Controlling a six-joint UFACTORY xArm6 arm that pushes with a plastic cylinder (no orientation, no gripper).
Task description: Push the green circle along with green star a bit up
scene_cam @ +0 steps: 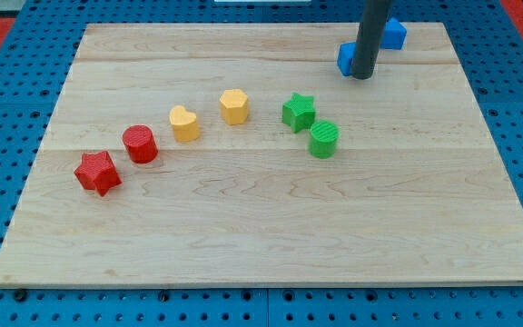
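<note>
The green star point(298, 112) sits right of the board's middle, with the green circle point(324, 139) touching it at its lower right. My tip point(360, 75) stands near the view's top right, well above and to the right of both green blocks, not touching them. The rod rises out of the view's top.
A blue block point(345, 58) lies just left of my tip and another blue block point(393, 34) just right of the rod. A yellow hexagon point(234, 105), a yellow heart point(184, 123), a red circle point(140, 143) and a red star point(96, 172) run in a line toward the lower left of the wooden board point(261, 236).
</note>
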